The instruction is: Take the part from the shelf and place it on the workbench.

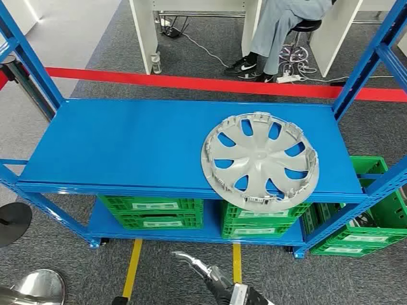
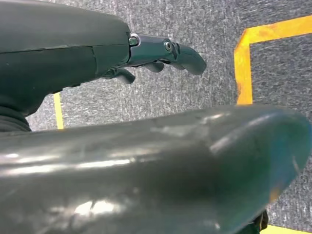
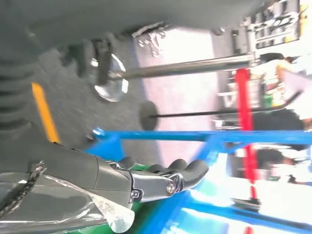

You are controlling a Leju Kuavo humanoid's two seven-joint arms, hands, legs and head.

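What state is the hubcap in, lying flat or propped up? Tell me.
Lying flat. The silver hubcap rests on the blue shelf, its near rim slightly past the shelf's front edge; no hand touches it.

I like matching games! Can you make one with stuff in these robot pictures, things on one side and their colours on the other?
Things:
1. hubcap
2. shelf
3. crates
4. floor line behind the shelf

Colours:
A. green
B. red
C. silver-grey
D. blue

Pairs: 1-C, 2-D, 3-A, 4-B
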